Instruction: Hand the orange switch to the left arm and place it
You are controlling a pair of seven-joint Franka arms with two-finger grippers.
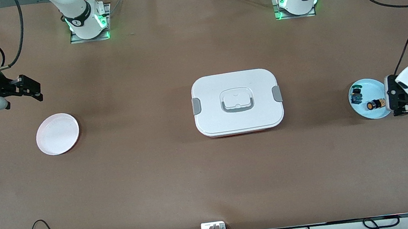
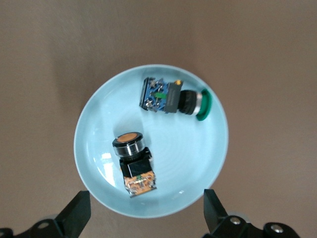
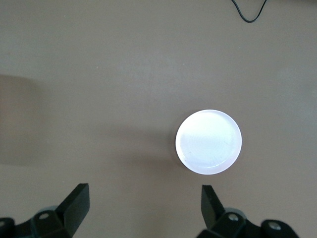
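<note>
Left wrist view: orange switch point(image 2: 132, 163) under spread left gripper point(image 2: 143, 210).

Table point(image 1: 158, 183): plain brown. Box point(image 1: 235, 86): white, grey clips, reddish base edge. Plates: pale blue point(image 2: 99, 124), white point(image 1: 57, 133). Orange switch point(image 2: 130, 144): orange cap; other switch point(image 2: 173, 97): green cap.

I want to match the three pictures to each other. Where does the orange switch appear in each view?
Front view: the orange switch lies on the light blue plate at the left arm's end of the table, beside the left gripper.
Left wrist view: the switch lies on the same plate, close to that open gripper.
Right wrist view: not in it.
Shared landmark: the light blue plate, in the front and left wrist views.
</note>
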